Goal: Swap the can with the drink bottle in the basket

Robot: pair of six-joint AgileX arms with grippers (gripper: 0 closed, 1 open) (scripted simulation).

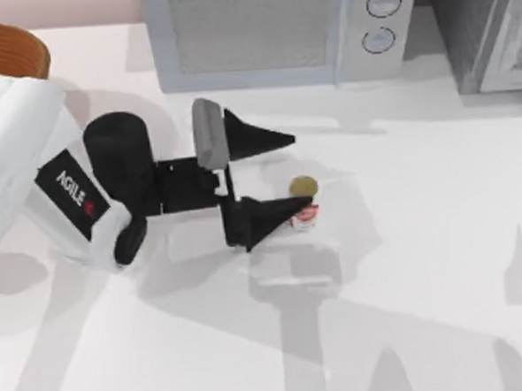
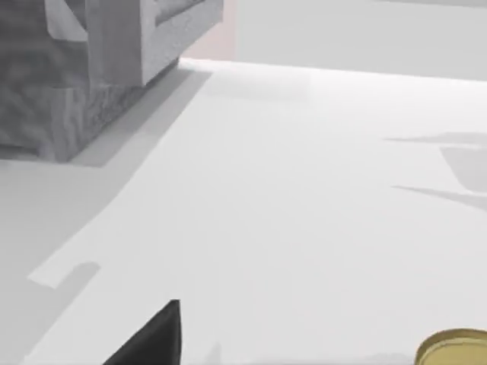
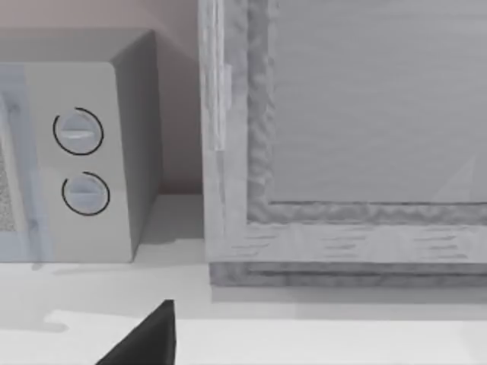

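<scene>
the left gripper (image 1: 282,175), fingers spread wide, flanks the drink bottle (image 1: 303,203) mid-bench; one finger overlaps it, so closing could tip it over.

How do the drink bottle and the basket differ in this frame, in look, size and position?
The drink bottle is small and white with red markings and a tan-gold top; the basket is far larger, round and orange-brown. The drink bottle stands near the table's middle, beside a finger of the open left gripper; the basket sits at the top view's far left corner, cut off by the frame. Both rest on the white table, and the bottle is outside the basket.
</scene>
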